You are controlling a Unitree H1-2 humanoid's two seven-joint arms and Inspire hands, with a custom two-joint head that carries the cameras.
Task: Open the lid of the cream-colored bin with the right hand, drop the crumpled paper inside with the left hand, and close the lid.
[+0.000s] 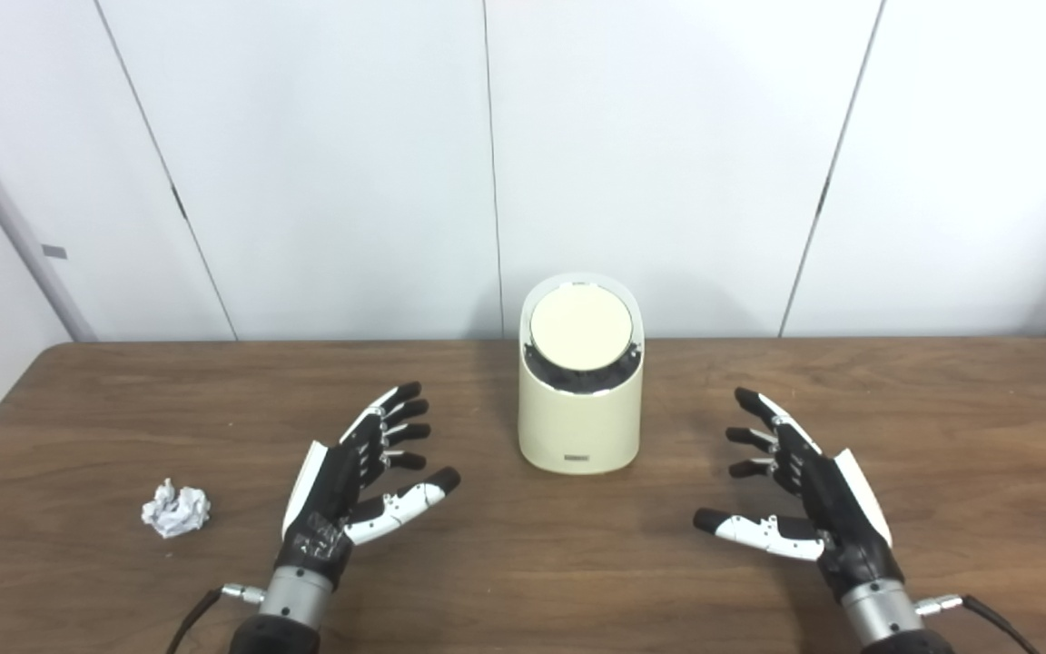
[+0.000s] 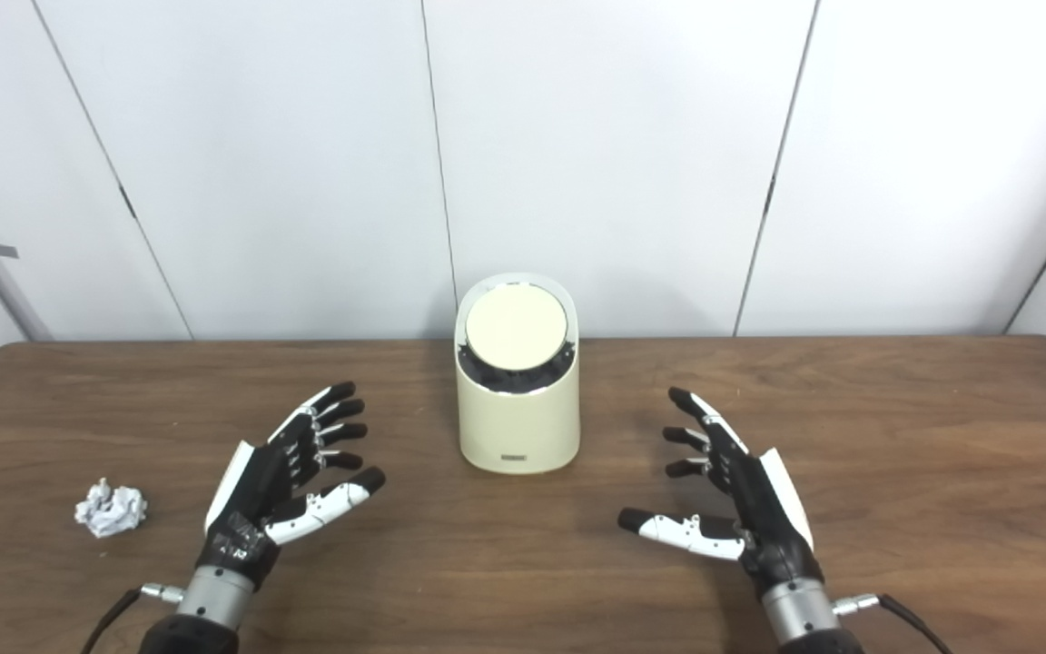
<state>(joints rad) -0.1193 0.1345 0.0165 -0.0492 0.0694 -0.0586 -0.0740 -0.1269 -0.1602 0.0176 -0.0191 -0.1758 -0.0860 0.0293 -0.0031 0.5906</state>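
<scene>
The bin (image 1: 580, 409) is cream, its round lid (image 1: 579, 331) a shade paler inside a dark ring with a thin silvery edge. The crumpled paper (image 1: 175, 509) is white with grey creases. The worktop (image 1: 523, 563) is dark brown with streaky wood grain. Both the left hand (image 1: 355, 481) and the right hand (image 1: 791, 490) are black with white panels (wrists metallic grey). The wall (image 1: 668, 136) is white with thin dark seams.

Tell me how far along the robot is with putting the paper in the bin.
Nothing looks done yet. The bin stands on the table with its lid shut. The crumpled paper lies on the table, off to the left of the left robot hand. Nothing is in hand: the left robot hand and right robot hand are both open and empty, either side of the bin. Left to do: open the lid, pick up and drop the paper, close the lid.
</scene>
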